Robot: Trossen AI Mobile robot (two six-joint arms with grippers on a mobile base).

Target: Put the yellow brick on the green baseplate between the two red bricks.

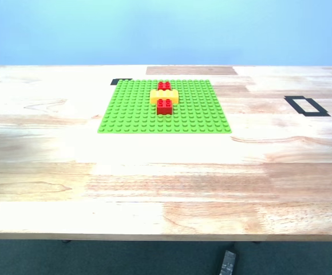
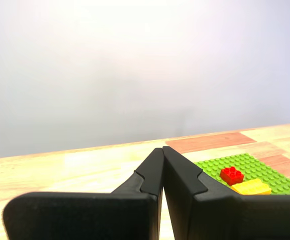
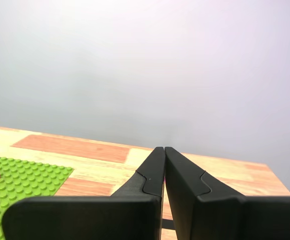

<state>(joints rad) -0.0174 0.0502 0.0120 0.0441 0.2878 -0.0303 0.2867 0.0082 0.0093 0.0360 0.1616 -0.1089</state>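
My first gripper (image 2: 162, 152) has its jaws pressed together on nothing, raised above the wooden table (image 1: 154, 183); my second gripper (image 3: 164, 151) is likewise closed and empty. Farther back, the green baseplate (image 1: 131, 114) lies flat on the table. On it, the near red brick (image 1: 165, 106) touches the yellow brick (image 1: 164, 96), which sits crosswise, and the far red brick (image 1: 163, 86) touches its other side. A black tape rectangle (image 1: 307, 106) lies toward the exterior view's right.

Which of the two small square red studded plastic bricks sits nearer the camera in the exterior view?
The small square red studded brick just in front of the oblong yellow brick; the other red brick sits behind it.
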